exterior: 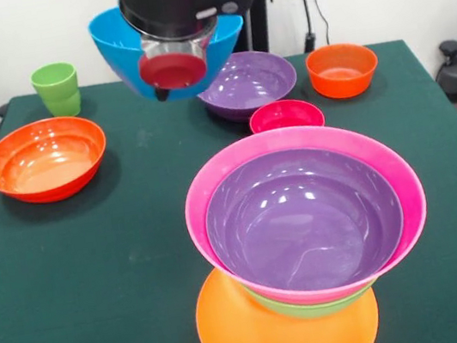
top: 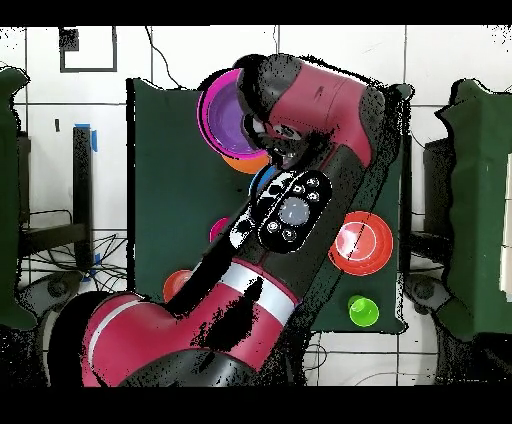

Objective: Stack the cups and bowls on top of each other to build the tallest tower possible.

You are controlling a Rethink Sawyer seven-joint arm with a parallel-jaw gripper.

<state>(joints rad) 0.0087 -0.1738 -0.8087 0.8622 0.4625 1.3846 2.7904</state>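
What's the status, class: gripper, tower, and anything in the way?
Gripper carrying blue bowl, jaw state unclear. Tower: orange base, green, pink, purple on top. Path to the tower looks clear.

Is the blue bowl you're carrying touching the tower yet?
Apart. In the front view the blue bowl hangs high at the gripper, with open table showing between it and the tower.

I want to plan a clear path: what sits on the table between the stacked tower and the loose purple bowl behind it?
In the front view, only the small magenta-red bowl lies between the tower and the purple bowl.
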